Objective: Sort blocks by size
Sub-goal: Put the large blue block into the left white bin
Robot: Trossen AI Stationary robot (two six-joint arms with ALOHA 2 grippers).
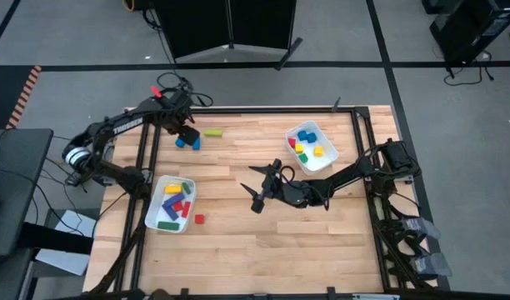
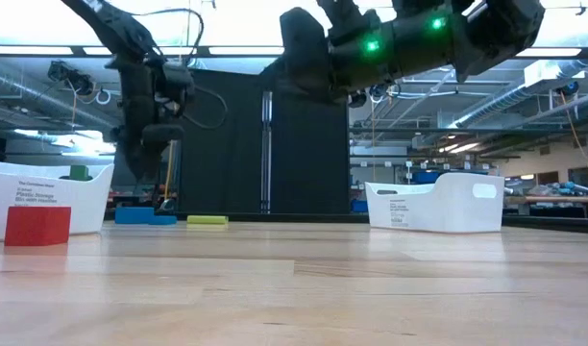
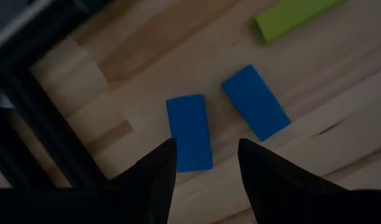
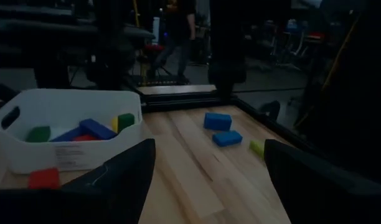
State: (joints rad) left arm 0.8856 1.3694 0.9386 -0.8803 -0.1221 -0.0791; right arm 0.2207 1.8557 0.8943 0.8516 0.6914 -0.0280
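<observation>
Two blue blocks (image 1: 187,142) and a green bar (image 1: 212,132) lie flat on the table at the far left. My left gripper (image 1: 187,134) hovers open just above the blue blocks (image 3: 189,132), empty. My right gripper (image 1: 266,185) is open and empty above the table's middle. A red block (image 1: 199,218) lies by the left tray (image 1: 152,208), which holds several longer blocks. The right tray (image 1: 326,143) holds several small cubes.
The two white trays stand at the left near side and the right far side. The table's dark frame rails (image 1: 143,158) run along its left and far edges. Bare wood lies across the table's near half (image 1: 272,250).
</observation>
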